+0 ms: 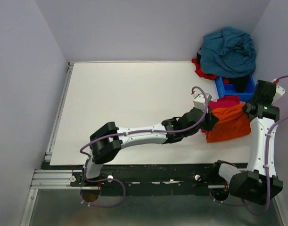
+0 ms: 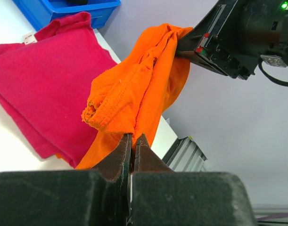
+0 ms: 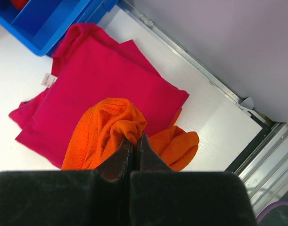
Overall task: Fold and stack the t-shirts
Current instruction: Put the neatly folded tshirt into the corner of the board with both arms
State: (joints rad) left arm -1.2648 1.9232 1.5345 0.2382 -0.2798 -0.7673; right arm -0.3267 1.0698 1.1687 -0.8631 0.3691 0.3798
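I see left gripper (image 2: 132,142) and right gripper (image 3: 134,142) both clamped tight on the crumpled orange t-shirt (image 1: 228,123), which hangs bunched over the folded magenta-red t-shirt (image 3: 111,80) at the worktop's (image 1: 134,103) right edge

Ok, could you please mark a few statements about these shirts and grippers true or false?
1. The left gripper and the right gripper are both shut on the orange shirt. True.
2. The orange shirt lies spread flat. False: it is bunched up, held between the grippers.
3. The magenta shirt lies flat beneath the orange shirt. True.
4. The teal shirt is folded at the left edge. False: it is heaped over the blue bin, far right.
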